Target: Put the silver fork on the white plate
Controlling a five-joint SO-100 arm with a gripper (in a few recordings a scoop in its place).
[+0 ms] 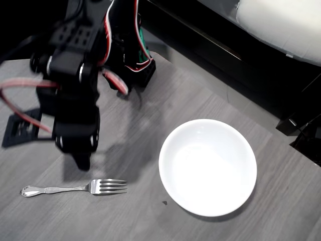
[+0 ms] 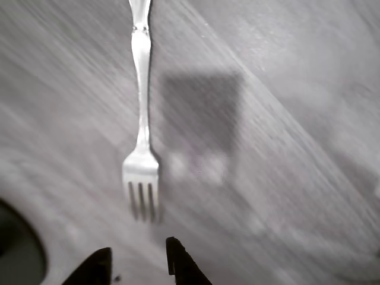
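Observation:
The silver fork [image 1: 75,189] lies flat on the grey wood table near the front left, handle pointing left and tines toward the white plate [image 1: 173,145]. The plate stands empty to the fork's right, a short gap away. My black gripper [image 1: 82,159] hangs just above and behind the fork's middle, not touching it. In the wrist view the fork [image 2: 141,124] runs up the picture with its tines nearest my gripper [image 2: 138,260]. The two dark fingertips [image 2: 177,256] stand apart with nothing between them.
The arm's black base and red-white cables [image 1: 131,60] rise at the back left. My black wrist-camera mount sits at the left edge. Dark furniture [image 1: 225,55] and a white cushion [image 1: 281,25] lie beyond the table's back edge.

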